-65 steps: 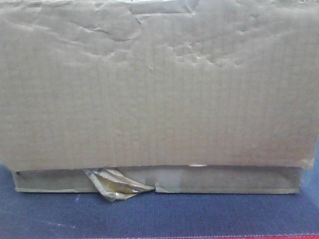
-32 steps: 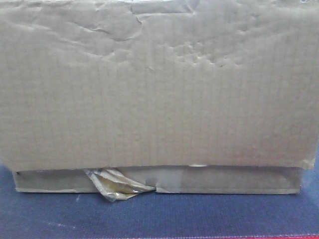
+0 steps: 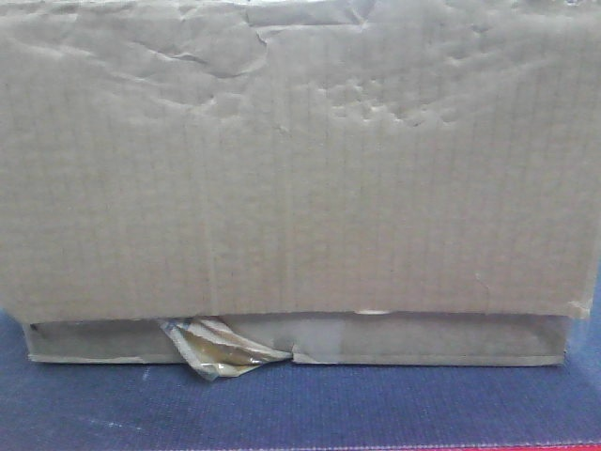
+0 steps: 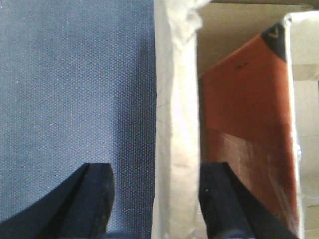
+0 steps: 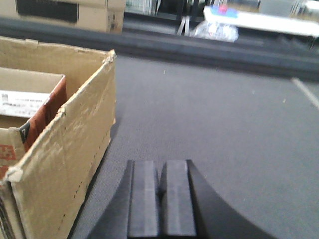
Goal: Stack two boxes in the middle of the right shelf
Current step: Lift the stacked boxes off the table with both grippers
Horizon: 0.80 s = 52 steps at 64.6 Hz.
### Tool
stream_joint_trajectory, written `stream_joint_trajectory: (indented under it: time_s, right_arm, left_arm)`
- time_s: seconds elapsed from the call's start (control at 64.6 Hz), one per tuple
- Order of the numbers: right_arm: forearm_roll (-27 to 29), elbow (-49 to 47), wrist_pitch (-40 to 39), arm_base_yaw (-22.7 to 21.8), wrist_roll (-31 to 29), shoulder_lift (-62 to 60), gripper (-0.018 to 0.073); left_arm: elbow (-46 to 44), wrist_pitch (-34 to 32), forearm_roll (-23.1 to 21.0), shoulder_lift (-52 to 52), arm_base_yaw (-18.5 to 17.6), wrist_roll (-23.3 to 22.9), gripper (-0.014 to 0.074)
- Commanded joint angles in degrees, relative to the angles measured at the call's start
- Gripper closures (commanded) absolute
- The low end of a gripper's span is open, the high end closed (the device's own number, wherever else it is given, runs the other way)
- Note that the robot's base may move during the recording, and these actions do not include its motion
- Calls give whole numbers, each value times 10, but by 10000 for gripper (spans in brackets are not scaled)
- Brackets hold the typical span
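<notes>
In the front view the open brown box's creased front flap fills most of the picture. It hangs down over the same box's lower front, where clear tape (image 3: pixel 221 352) peels. My left gripper (image 4: pixel 157 194) is open and straddles the open box's pale side wall (image 4: pixel 177 124): one finger over the blue cloth, the other inside over an orange-brown carton (image 4: pixel 244 124). My right gripper (image 5: pixel 160 184) is shut on nothing, low over the cloth to the right of the open box (image 5: pixel 70 164). The shelf is out of view.
Blue cloth (image 3: pixel 300 404) covers the surface, with a red strip (image 3: pixel 526 445) at its front edge. Far back in the right wrist view are another cardboard box (image 5: pixel 94 15) and a plastic bag (image 5: pixel 214 30) on a white table.
</notes>
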Motion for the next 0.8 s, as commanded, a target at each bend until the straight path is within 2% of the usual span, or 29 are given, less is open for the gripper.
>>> stream_joint_trajectory:
  time_s: [0.0,0.139,0.263,0.34,0.511,0.789]
  right_arm:
    - [3,-37,49,-1,-9,43,720]
    - [5,-58,51,-1,-7,74,720]
    - [23,-58,48,-1,29,75,720]
    - [34,-58,36,-1,29,75,720]
    - [49,-62,14,-1,33,83,720]
    - [58,-187,122,-1,95,232,706]
  left_arm:
    - [-2,-1,-3,-6,1,4,298]
    - [-2,-1,-3,-6,1,4,298]
    - [-2,-1,-3,-6,1,9,298]
    - [-2,-1,-3,-6,1,25,298]
    - [-2,-1,-3,-6,1,25,298]
    - [-2,-1,-3,-6,1,25,298]
